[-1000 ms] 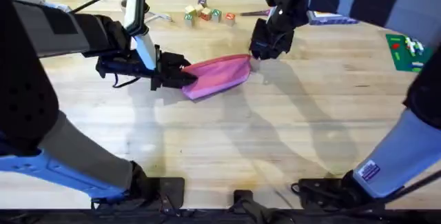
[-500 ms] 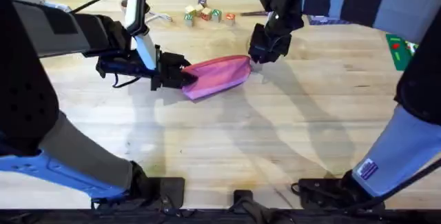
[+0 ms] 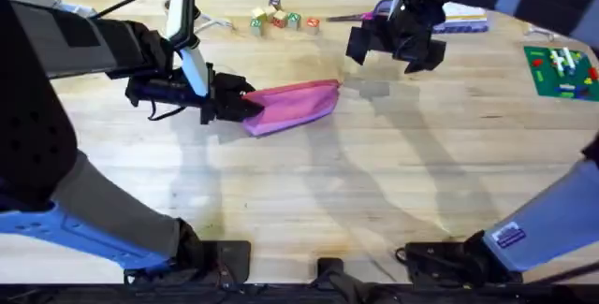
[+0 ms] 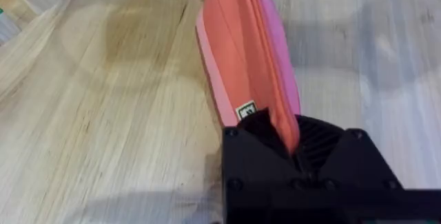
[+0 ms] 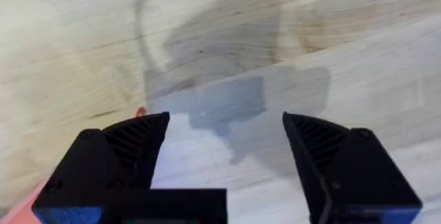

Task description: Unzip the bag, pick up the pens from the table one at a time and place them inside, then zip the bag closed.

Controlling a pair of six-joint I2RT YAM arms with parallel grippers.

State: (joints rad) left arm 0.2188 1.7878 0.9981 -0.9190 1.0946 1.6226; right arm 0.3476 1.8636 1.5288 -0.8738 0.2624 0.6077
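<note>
Table [image 3: 309, 182] wide, bare in front of us. Bag [image 3: 292, 106] lies at centre-left on it, zipper edge up, looks closed. Left gripper [image 3: 245, 106] clamps bag's near end, we see pink fabric pinched between its jaws. Right gripper [image 3: 379, 44] hangs above table past bag's far end, fingers spread, holding nothing. We judge bag zipped, task near done; left should let go gently, no tugging.
</note>
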